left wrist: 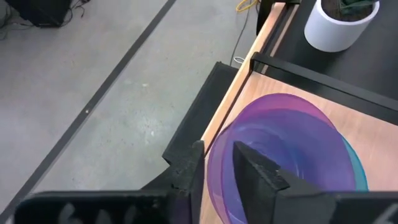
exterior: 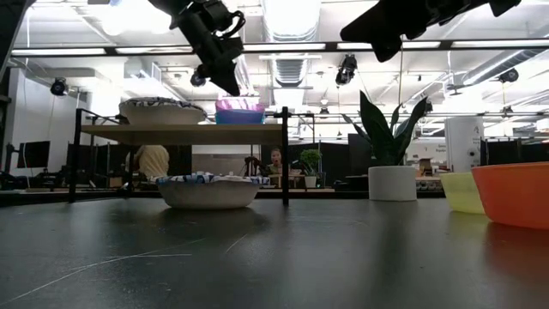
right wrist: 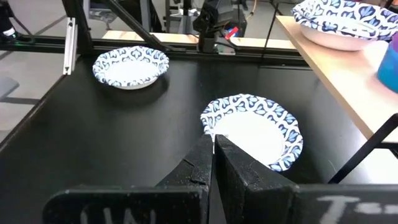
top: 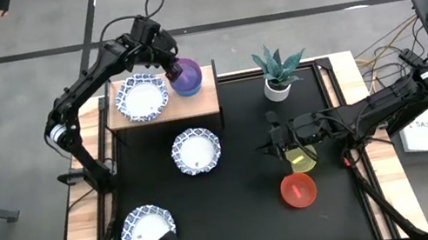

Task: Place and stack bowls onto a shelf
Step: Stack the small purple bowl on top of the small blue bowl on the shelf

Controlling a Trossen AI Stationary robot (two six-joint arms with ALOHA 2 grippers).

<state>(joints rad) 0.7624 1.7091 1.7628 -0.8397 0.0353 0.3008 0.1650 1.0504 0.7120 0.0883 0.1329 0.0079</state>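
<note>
The purple bowl (top: 187, 77) sits nested in the blue bowl (left wrist: 356, 163) on the shelf (top: 209, 101), beside a patterned bowl (top: 141, 97). My left gripper (left wrist: 214, 158) is open over the purple bowl's far-left rim, one finger inside and one outside. In the low view the gripper (exterior: 230, 81) shows just above the stack (exterior: 240, 110). Two more patterned bowls (top: 196, 151) (top: 148, 231) rest on the black table. The yellow bowl (top: 301, 158) and red bowl (top: 299, 191) stand at the right. My right gripper (right wrist: 213, 146) is shut and holds nothing, raised near the yellow bowl. My left gripper straddles the purple bowl's rim (left wrist: 212, 171) from above, slanting down, one finger (left wrist: 258, 171) inside the bowl and the other (left wrist: 186, 168) outside. The gap is wider than the rim, and I cannot tell whether either finger touches it. The bowl rests in the blue bowl.
A white pot with a green plant (top: 278, 80) stands at the table's far side, right of the shelf. The shelf's dark frame post (exterior: 284, 154) rises at its right corner. Open black table lies between the middle patterned bowl and the red bowl.
</note>
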